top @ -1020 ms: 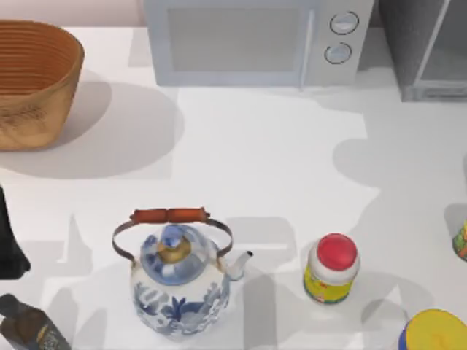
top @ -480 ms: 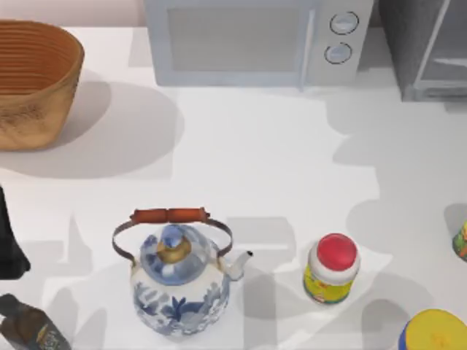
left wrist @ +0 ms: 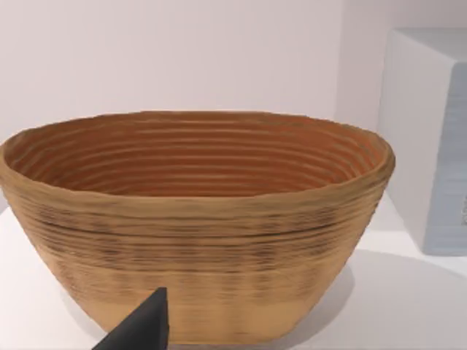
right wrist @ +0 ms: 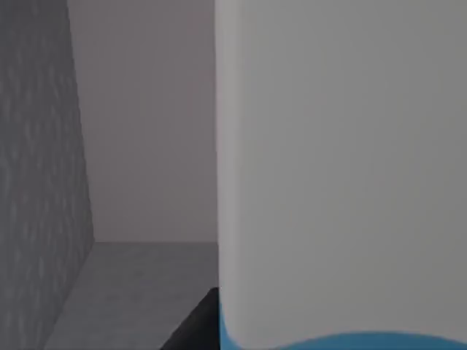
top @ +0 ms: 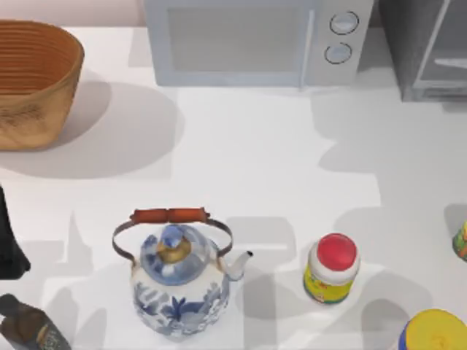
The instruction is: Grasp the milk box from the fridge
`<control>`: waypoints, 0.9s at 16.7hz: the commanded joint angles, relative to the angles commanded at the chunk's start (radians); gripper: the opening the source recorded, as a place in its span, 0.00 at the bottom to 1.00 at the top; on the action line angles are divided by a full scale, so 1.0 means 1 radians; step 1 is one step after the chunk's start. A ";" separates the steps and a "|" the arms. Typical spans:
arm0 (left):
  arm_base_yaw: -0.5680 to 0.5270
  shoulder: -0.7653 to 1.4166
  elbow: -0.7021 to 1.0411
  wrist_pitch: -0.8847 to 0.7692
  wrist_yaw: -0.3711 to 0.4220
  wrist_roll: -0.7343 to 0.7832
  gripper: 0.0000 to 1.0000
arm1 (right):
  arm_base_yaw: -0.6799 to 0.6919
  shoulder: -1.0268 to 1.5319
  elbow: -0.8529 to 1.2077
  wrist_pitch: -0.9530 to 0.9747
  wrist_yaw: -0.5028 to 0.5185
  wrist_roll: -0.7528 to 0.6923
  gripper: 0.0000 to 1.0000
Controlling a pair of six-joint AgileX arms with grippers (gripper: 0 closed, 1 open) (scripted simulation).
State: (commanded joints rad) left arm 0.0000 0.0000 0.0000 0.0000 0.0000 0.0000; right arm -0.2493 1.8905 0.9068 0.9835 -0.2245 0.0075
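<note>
White bench (top: 263, 160) seen from above: fridge (top: 427, 47) at back right corner, microwave (top: 255, 40) beside it, woven basket (top: 33, 80) back left, blue-white kettle (top: 179, 281) and red-capped jar (top: 332, 268) in front. Left arm (top: 9, 244) parked at left edge. Right wrist view: milk box (right wrist: 343, 168) very close, inside fridge's grey interior. Hand state: cannot tell

The fridge (top: 427, 47) stands at the far right corner of the table, dark grey with a pale frame. In my right wrist view its grey inner wall (right wrist: 36, 168) shows, and the milk box (right wrist: 343, 168) stands upright close ahead, white above a light blue edge.
</note>
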 joint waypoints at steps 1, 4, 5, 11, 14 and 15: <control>0.000 0.000 0.000 0.000 0.000 0.000 1.00 | 0.006 -0.038 -0.016 -0.018 0.004 -0.001 0.00; 0.000 0.000 0.000 0.000 0.000 0.000 1.00 | 0.031 -0.203 -0.090 -0.099 0.024 -0.005 0.00; 0.000 0.000 0.000 0.000 0.000 0.000 1.00 | 0.041 -0.275 -0.124 -0.135 0.032 -0.005 0.00; 0.000 0.000 0.000 0.000 0.000 0.000 1.00 | 0.110 -0.844 -0.408 -0.442 0.096 -0.003 0.00; 0.000 0.000 0.000 0.000 0.000 0.000 1.00 | 0.148 -1.164 -0.570 -0.615 0.131 0.000 0.00; 0.000 0.000 0.000 0.000 0.000 0.000 1.00 | 0.161 -1.267 -0.621 -0.670 0.142 0.001 0.00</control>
State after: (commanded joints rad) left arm 0.0000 0.0000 0.0000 0.0000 0.0000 0.0000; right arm -0.0887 0.6236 0.2854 0.3131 -0.0821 0.0081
